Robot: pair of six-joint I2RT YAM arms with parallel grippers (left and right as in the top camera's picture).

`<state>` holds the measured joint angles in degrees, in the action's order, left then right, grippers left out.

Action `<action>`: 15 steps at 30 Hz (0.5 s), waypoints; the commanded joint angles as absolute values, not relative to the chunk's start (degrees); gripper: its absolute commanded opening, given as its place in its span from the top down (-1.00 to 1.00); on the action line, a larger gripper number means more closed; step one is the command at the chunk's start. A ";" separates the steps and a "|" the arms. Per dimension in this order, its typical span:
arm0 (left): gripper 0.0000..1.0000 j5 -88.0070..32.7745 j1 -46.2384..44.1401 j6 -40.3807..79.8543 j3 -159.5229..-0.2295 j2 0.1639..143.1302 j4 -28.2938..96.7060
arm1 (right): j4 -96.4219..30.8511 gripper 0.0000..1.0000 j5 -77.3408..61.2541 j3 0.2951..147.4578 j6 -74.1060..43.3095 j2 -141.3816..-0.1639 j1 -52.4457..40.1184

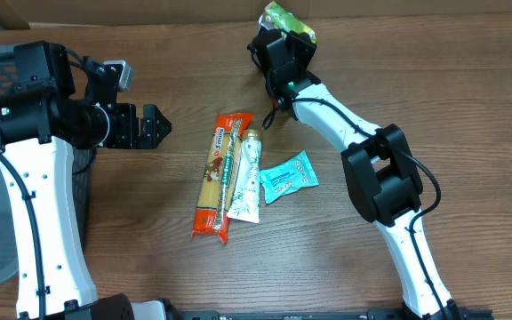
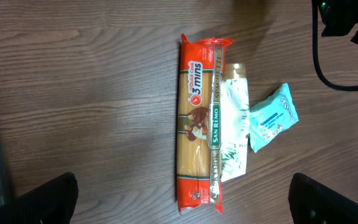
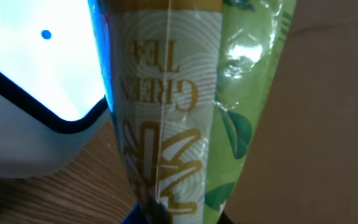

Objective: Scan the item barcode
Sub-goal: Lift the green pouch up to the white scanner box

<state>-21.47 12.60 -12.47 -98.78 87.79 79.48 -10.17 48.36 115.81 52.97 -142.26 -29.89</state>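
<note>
The green tea packet is hanging pinched in the right gripper, beyond and to the right of the spaghetti pack, well apart from it. Its glossy, creased green-and-cream wrapper is showing "GREEN TEA" upside down. A white device with a glowing panel is filling the wrist view's left. A white tube is touching the spaghetti pack's right side and a teal sachet is lying further right. The left gripper is hovering spread wide to the pack's left.

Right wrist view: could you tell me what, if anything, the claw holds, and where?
The right claw pinches a green tea packet by one end.
</note>
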 commanded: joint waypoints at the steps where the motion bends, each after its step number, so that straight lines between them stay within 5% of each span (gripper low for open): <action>1: -0.99 -22.06 12.34 -13.74 -99.50 87.85 79.44 | -9.06 0.93 52.56 117.34 53.47 -141.03 -29.89; 15: -0.99 -22.06 12.34 -13.74 -99.50 87.85 79.44 | -9.17 0.93 54.92 117.36 51.75 -137.62 -30.65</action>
<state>-21.47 12.60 -12.47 -98.78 87.79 79.48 -10.24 53.01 115.81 54.89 -142.26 -30.04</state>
